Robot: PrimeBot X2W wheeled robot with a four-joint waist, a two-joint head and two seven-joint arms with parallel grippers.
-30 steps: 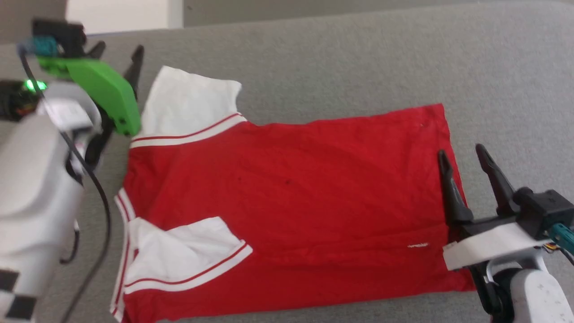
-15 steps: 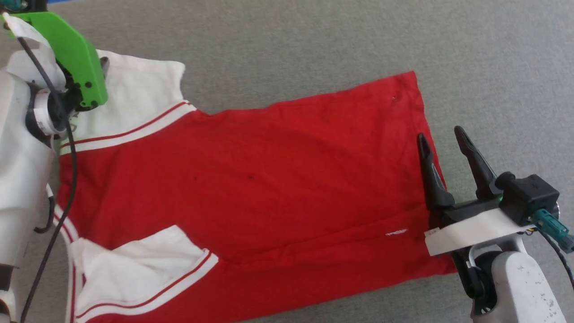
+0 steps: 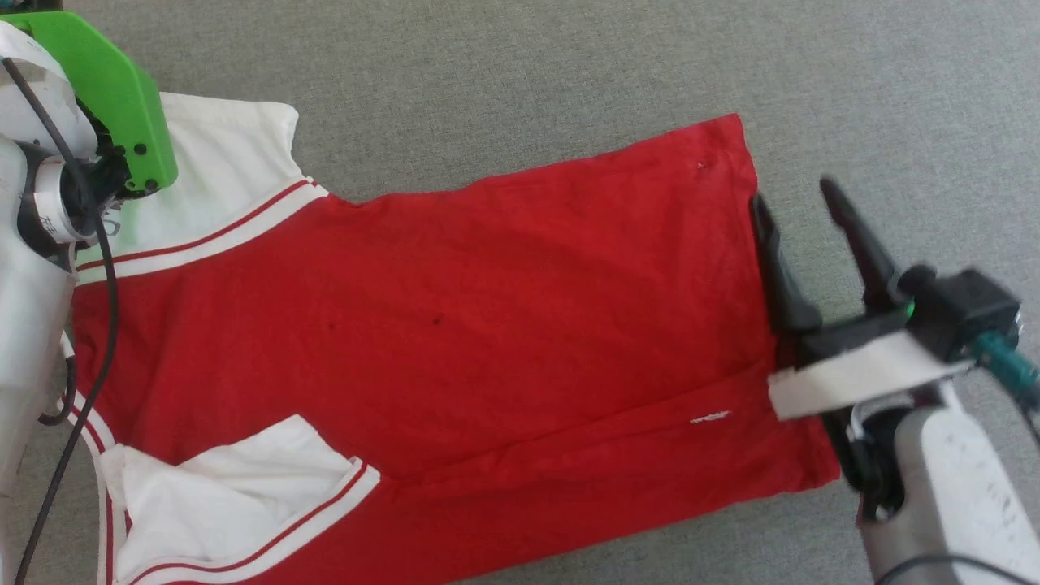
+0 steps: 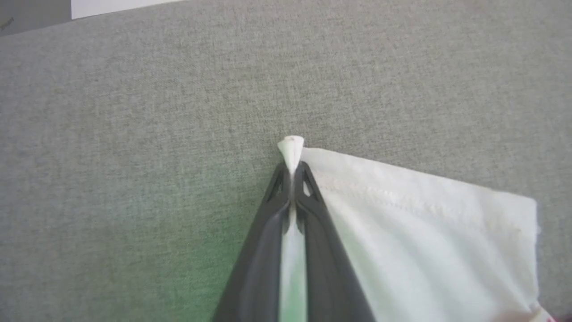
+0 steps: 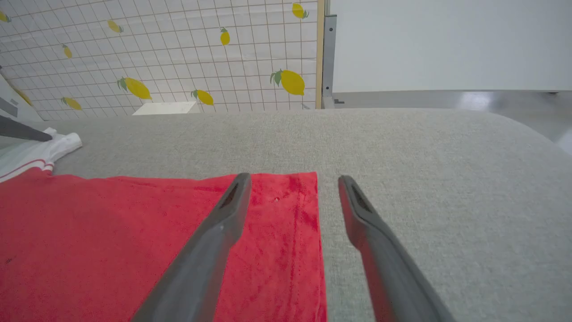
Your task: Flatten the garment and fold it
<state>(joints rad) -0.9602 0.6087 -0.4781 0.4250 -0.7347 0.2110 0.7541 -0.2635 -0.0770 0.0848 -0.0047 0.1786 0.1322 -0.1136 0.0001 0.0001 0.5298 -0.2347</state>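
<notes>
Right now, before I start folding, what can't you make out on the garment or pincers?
- Left pincer: shut on a white sleeve corner in its wrist view; the green cover hides its fingers in the head view.
- Garment: lower-left corner cut off by the head view's bottom edge.
- White mark near the hem: too small to read.
- Right pincer: blurred in the head view; contact with the hem unclear.

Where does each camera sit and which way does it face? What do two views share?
Head view: on the head, facing down at the garment; left forearm and open right gripper show.
Left wrist view: along the left gripper, shut on the white sleeve.
Right wrist view: low across the grey surface toward a lemon-patterned wall; open fingers.
Shared: head and right wrist views show the red hem.
</notes>
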